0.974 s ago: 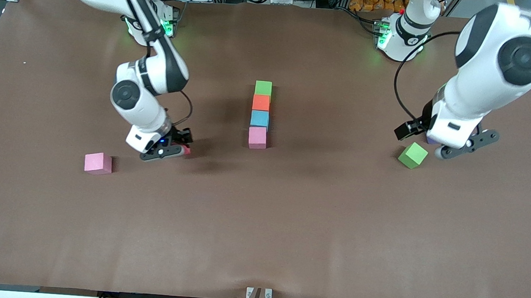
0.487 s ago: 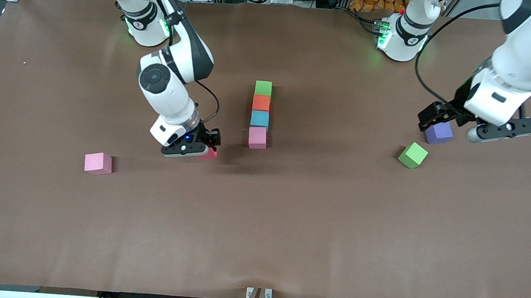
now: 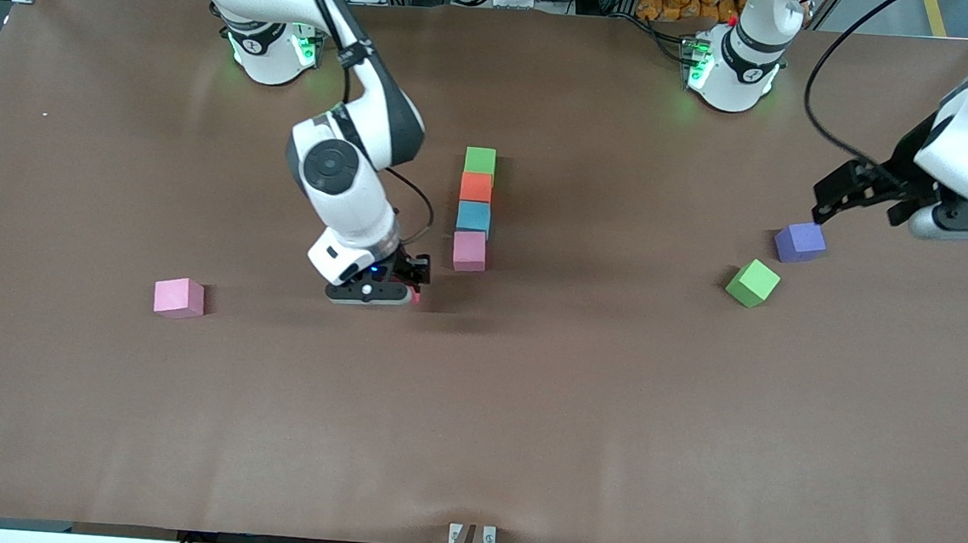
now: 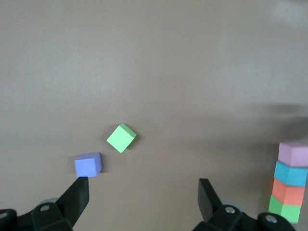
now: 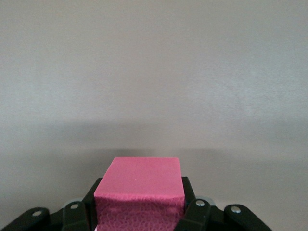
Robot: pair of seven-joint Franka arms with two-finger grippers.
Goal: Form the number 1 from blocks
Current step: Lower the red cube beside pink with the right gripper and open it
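Four blocks sit in a straight touching line at the middle of the brown worktop (image 3: 525,411): the green block (image 3: 481,160) farthest from the front camera, then the orange block (image 3: 476,187), the light blue block (image 3: 473,216) and a pink block (image 3: 469,250) nearest it. The right hand (image 3: 397,289) hangs low over the worktop just beside the pink end of that line, toward the right arm's end, and it is clenched on a red block (image 5: 139,192); from the wrist view the block fills the space between the two black fingers (image 5: 195,211), while from the front only a sliver of red shows at the hand's edge. A second pink block (image 3: 179,297) lies alone well apart toward the right arm's end. The left hand (image 4: 142,197) is up in the air over the left arm's end of the worktop, its fingers spread wide with nothing between them. Below it on the worktop lie a purple block (image 3: 800,242) and, close by but not touching, a second green block (image 3: 752,283) turned at an angle and nearer the front camera.
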